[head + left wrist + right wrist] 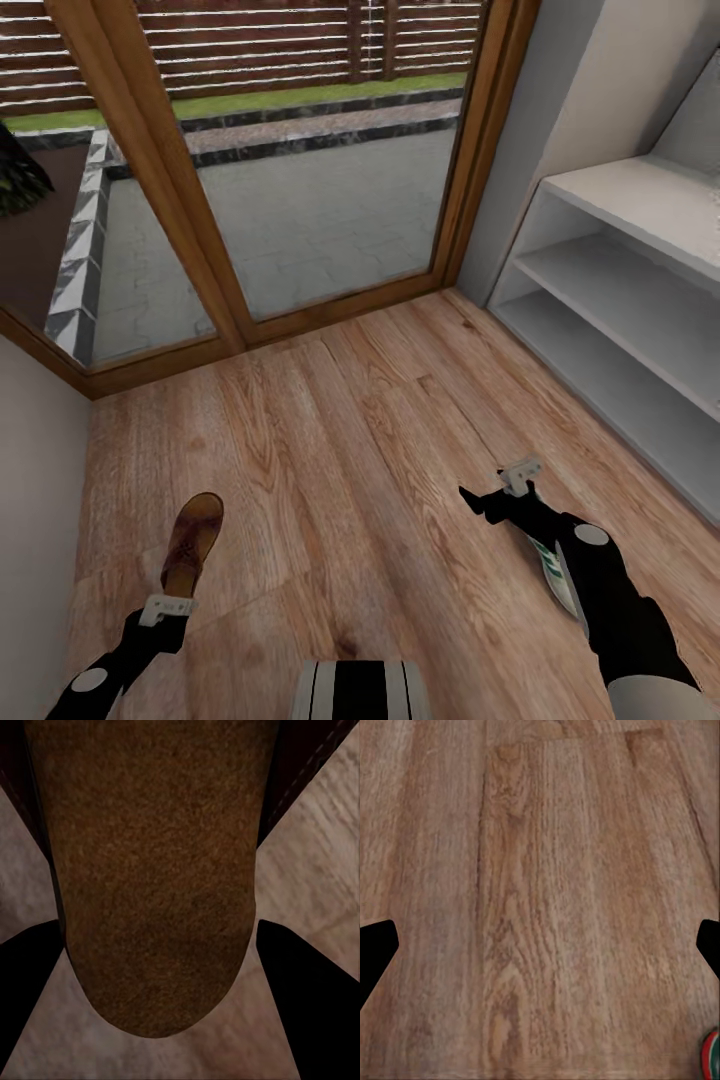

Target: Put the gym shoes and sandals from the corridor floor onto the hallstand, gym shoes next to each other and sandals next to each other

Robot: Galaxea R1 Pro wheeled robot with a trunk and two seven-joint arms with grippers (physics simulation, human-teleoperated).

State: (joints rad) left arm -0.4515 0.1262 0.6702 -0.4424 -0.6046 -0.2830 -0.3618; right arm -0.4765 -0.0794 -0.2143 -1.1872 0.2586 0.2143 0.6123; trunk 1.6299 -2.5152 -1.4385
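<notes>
A: Where is the sandal?

B: In the head view a brown sandal (192, 542) lies on the wood-plank corridor floor (330, 440) at about seven o'clock, its toe pointing toward twelve. The left gripper (166, 607) sits right at its heel end. In the left wrist view the sandal's brown insole (157, 870) runs between the two dark fingers (300, 997), which stand on either side of it.

A: Has the claw closed on it?

B: I cannot tell. The fingers flank the sandal closely, but contact does not show.

A: And the right arm?

B: The right gripper (495, 495) hovers at about four o'clock. In the right wrist view its fingertips (375, 945) sit far apart at the picture's edges with bare floor (540, 900) between them, so the jaws are spread wide and hold nothing.

A: Any gym shoe?

B: One white gym shoe with green stripes (556, 570) lies on the floor at roughly five o'clock, partly hidden under the right forearm. A red-and-green bit of it (710, 1055) shows in the right wrist view.

A: The hallstand?

B: The pale grey hallstand (620, 300) stands against the wall at two to three o'clock, with its open tiers facing the floor. A wood-framed glass door (300, 200) is at twelve.
</notes>
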